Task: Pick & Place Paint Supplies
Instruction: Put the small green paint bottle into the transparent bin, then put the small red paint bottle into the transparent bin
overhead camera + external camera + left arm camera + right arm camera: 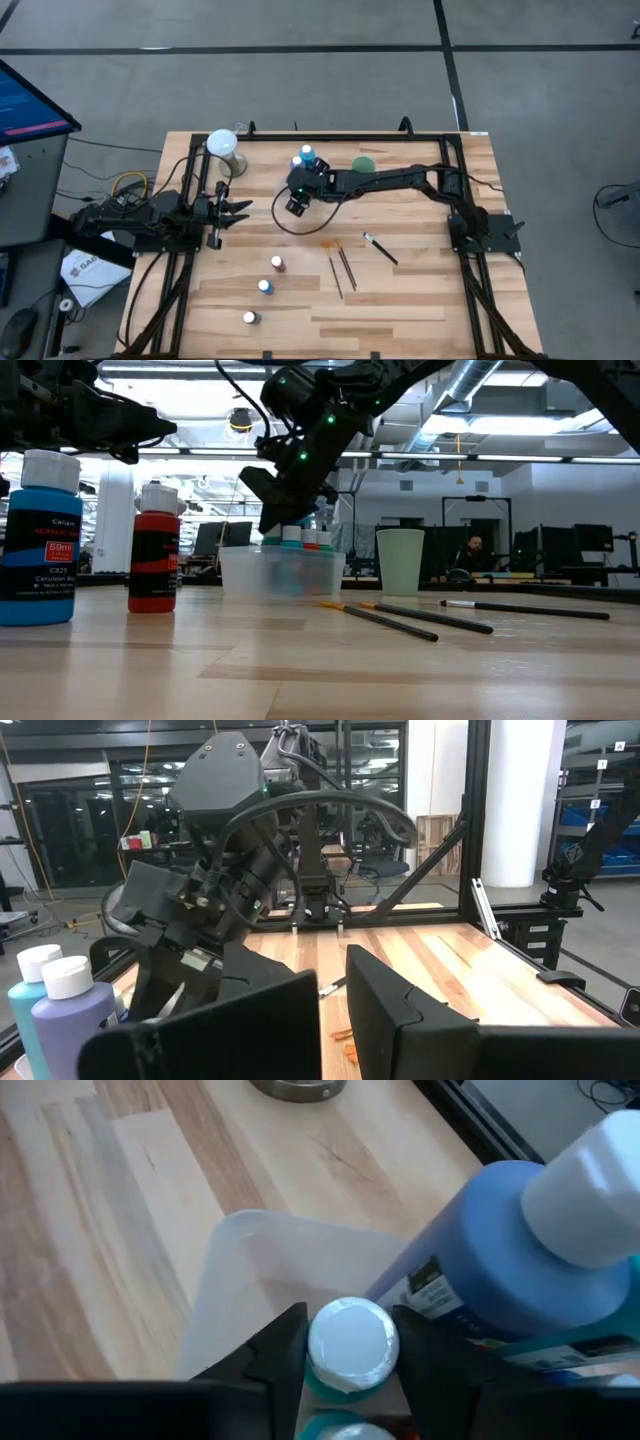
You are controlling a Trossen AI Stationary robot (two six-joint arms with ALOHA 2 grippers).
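My right gripper [352, 1342] is open inside the clear tray [240, 1270], slanting down. Its fingers stand close on either side of the white cap of a small teal paint bottle [352, 1365], which stands upright in the tray beside a tall blue bottle [500, 1250]. Three more small bottles [265, 287] stand on the near part of the table. The brushes [345, 270] lie flat to their right, two orange-tipped [328, 243]. My left gripper [235, 210] waits shut at the table's left, above the wood.
A green cup [363, 163] stands just right of the tray [305, 172]. A white lamp-like object on a metal foot [222, 143] stands at the far left. Bare wood lies between the tray and the loose bottles.
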